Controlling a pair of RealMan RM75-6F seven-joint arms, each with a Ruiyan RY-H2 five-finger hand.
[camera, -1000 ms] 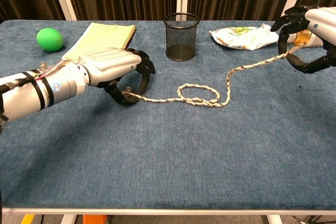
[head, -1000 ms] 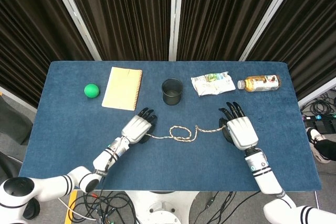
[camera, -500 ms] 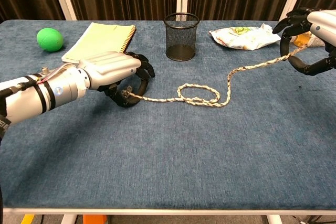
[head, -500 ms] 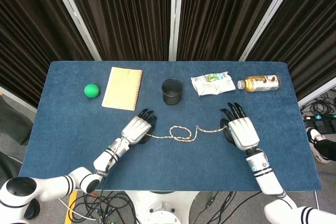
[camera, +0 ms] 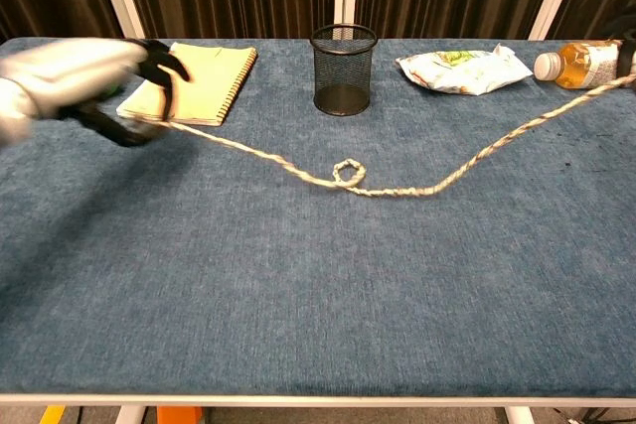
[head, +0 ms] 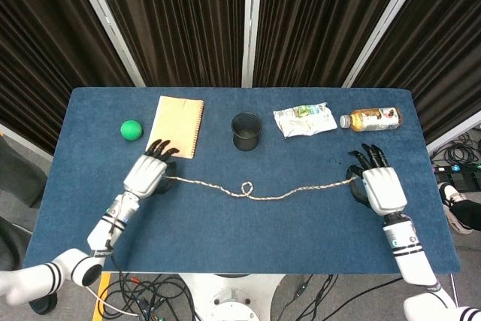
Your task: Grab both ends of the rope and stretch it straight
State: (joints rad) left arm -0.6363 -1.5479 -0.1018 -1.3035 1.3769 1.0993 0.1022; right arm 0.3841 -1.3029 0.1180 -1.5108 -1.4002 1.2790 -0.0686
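Observation:
A beige braided rope (head: 259, 192) (camera: 397, 189) runs across the middle of the blue table (head: 240, 238), sagging slightly, with one small loop (head: 246, 187) (camera: 347, 171) near its centre. My left hand (head: 148, 172) (camera: 84, 76) grips the rope's left end just in front of the notebook; it is blurred in the chest view. My right hand (head: 381, 186) holds the right end near the table's right side, in front of the bottle. In the chest view the right hand is cut off at the frame edge, and the rope runs out toward it.
Along the back stand a green ball (head: 131, 130), a yellow spiral notebook (head: 176, 125) (camera: 195, 80), a black mesh cup (head: 246, 131) (camera: 343, 69), a snack packet (head: 304, 119) (camera: 463, 69) and a tea bottle (head: 370, 119) (camera: 579, 64).
Both hands have moved outward, left hand left and right hand right, each holding its rope end. The rope's coils have pulled out to a long line with one small loop.

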